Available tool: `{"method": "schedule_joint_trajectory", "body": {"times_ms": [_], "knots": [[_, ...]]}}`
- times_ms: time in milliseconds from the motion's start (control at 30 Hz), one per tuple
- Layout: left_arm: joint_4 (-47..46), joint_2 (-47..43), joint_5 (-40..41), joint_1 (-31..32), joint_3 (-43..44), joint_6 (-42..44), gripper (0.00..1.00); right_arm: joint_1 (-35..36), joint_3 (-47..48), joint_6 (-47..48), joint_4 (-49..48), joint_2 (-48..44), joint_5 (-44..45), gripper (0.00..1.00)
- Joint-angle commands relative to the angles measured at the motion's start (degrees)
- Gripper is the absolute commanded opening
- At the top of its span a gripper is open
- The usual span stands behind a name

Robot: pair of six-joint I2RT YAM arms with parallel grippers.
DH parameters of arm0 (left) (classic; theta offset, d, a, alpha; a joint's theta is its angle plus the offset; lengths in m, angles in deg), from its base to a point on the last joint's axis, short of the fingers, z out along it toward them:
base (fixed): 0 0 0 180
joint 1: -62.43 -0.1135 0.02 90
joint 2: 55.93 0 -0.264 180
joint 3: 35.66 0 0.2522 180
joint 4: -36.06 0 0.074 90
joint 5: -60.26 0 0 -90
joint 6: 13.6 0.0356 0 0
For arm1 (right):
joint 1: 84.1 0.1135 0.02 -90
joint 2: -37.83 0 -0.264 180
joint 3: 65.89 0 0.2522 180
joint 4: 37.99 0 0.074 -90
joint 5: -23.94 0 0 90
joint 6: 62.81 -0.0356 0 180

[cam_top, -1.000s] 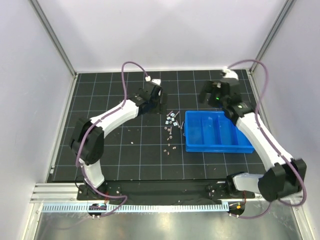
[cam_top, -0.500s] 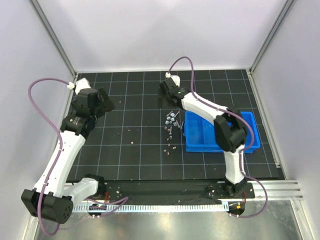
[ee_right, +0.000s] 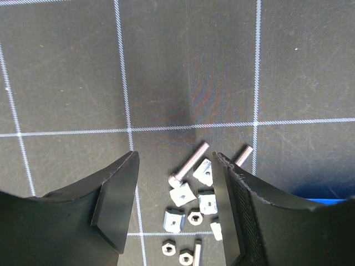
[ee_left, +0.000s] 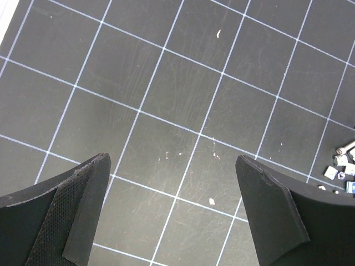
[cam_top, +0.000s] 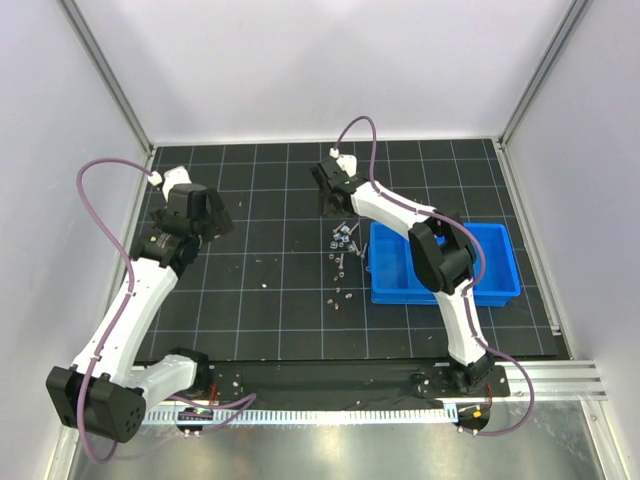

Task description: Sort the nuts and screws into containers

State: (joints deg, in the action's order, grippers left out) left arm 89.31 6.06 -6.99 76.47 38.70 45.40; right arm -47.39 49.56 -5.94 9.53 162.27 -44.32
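The screws and nuts (cam_top: pixel 342 240) lie in a small pile left of the blue three-compartment tray (cam_top: pixel 480 285), with a few more scattered nearer (cam_top: pixel 340 295). My right gripper (cam_top: pixel 330 198) is open just behind the pile. In the right wrist view the gripper (ee_right: pixel 175 166) is open over a screw (ee_right: pixel 190 164) and square nuts (ee_right: pixel 182 195); a second screw (ee_right: pixel 243 155) is by the right finger. My left gripper (cam_top: pixel 210 213) is open and empty at the far left. In its wrist view (ee_left: pixel 173 166) only bare mat lies between the fingers.
The black grid mat (cam_top: pixel 250 320) is bounded by white walls and metal posts at the back and sides. A few nuts (ee_left: pixel 338 170) show at the right edge of the left wrist view. Small pale specks (cam_top: pixel 265 262) lie on the mat.
A second ago my left gripper was beside the pile and my right one behind the tray. Now the left is at the far left and the right is open at the pile.
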Motion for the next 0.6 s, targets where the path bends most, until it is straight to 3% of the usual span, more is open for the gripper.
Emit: {"method": "schedule_joint_trajectory", "body": {"times_ms": [0,567], "knots": [[-0.2,-1.5,1.4,0.5,0.5,0.7,1.0,0.4,2.3,-1.3,0.4,1.2,0.9,0.61],[-0.2,-2.0,1.2,0.5,0.2,0.7,1.0,0.4,1.1,-2.8,0.3,4.6,-0.1,0.5]]}}
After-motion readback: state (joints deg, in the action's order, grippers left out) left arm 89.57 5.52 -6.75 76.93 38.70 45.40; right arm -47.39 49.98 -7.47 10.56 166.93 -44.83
